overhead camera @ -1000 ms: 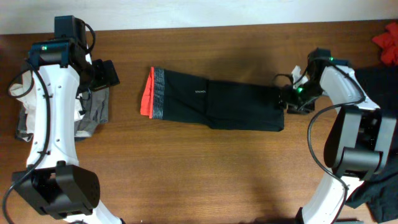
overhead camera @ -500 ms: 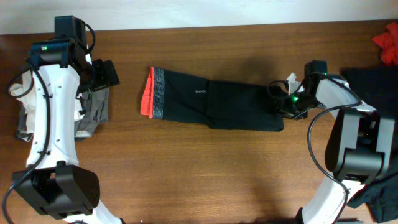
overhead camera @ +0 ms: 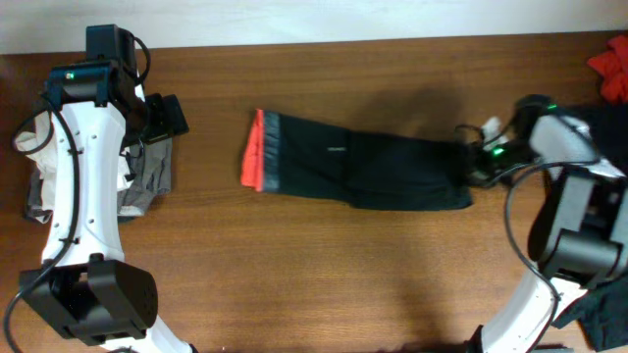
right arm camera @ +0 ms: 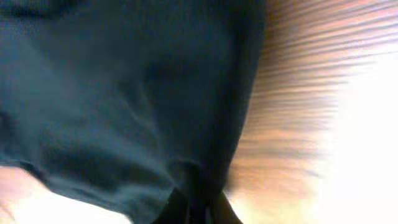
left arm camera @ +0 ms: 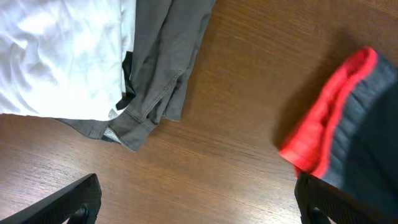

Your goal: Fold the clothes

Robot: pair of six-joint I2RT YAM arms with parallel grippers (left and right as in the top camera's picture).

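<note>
A long black garment [overhead camera: 373,172] with a red waistband [overhead camera: 255,164] lies flat across the middle of the table. My right gripper [overhead camera: 478,162] is shut on its right end; in the right wrist view the dark cloth [right arm camera: 124,93] fills much of the frame and is pinched between the closed jaws of the gripper [right arm camera: 196,208]. My left gripper [overhead camera: 167,118] hovers at the far left, open and empty. In the left wrist view that gripper [left arm camera: 199,199] stands over bare wood, with the red waistband [left arm camera: 329,118] to its right.
A pile of grey [left arm camera: 165,62] and white [left arm camera: 62,56] clothes lies at the table's left edge [overhead camera: 147,176]. A red cloth [overhead camera: 613,64] sits at the back right corner. Dark clothes [overhead camera: 599,127] lie by the right arm's base.
My right gripper has shut on the black garment's right end and pulled it to the right; the red waistband slid right with it. The left arm has not moved.
</note>
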